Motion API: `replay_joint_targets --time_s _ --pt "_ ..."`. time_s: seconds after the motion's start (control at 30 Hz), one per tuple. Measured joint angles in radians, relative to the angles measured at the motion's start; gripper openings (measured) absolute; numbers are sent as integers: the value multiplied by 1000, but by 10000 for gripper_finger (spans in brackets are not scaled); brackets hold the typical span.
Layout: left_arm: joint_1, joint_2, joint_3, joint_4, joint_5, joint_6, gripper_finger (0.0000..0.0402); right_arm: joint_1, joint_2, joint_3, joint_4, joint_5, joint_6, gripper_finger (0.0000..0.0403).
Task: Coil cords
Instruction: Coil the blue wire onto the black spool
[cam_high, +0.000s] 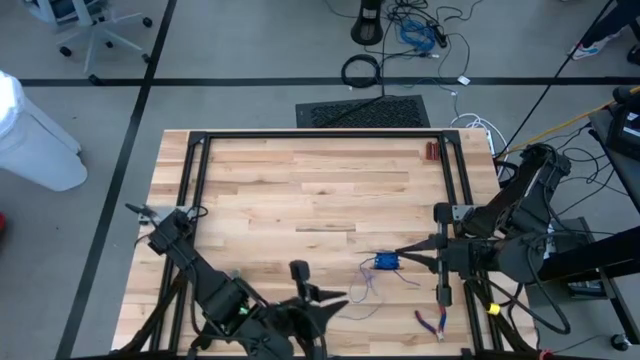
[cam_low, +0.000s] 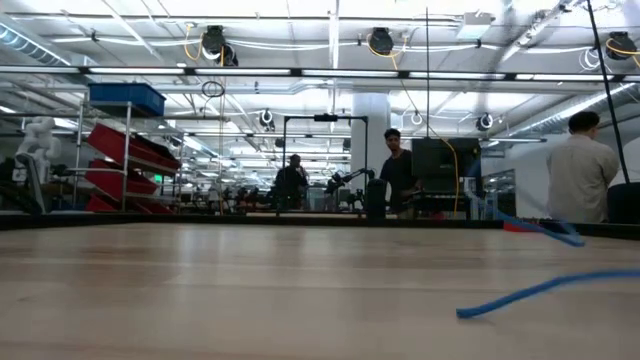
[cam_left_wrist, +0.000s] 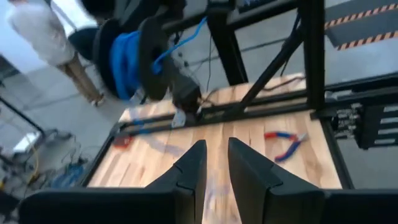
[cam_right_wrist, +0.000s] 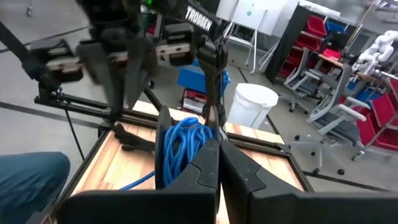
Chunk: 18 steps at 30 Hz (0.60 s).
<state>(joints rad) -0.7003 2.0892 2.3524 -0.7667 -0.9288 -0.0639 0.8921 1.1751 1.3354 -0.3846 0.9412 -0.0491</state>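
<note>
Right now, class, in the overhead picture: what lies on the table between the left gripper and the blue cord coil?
In the high view, only loose thin cord on bare wood lies between the left gripper and the blue cord coil.

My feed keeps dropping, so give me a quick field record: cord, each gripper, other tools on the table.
cord: blue coil held up at the right gripper's tip, loose tail trailing on the table
right gripper: over the table's right side, fingers shut on the coil
left gripper: near the front edge, fingers slightly apart, nothing between them
pliers: red-handled, lying at the front right, untouched
coiling: not finished; tail still loose
</note>
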Motion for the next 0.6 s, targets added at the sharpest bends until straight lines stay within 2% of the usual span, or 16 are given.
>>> replay_joint_targets --time_s 0.33,0.6 --pt "36 98 0 445 -62 394 72 46 1 0 18 -5 -66 0" --pt "57 177 0 742 -121 529 72 120 1 0 75 -3 -124 0"
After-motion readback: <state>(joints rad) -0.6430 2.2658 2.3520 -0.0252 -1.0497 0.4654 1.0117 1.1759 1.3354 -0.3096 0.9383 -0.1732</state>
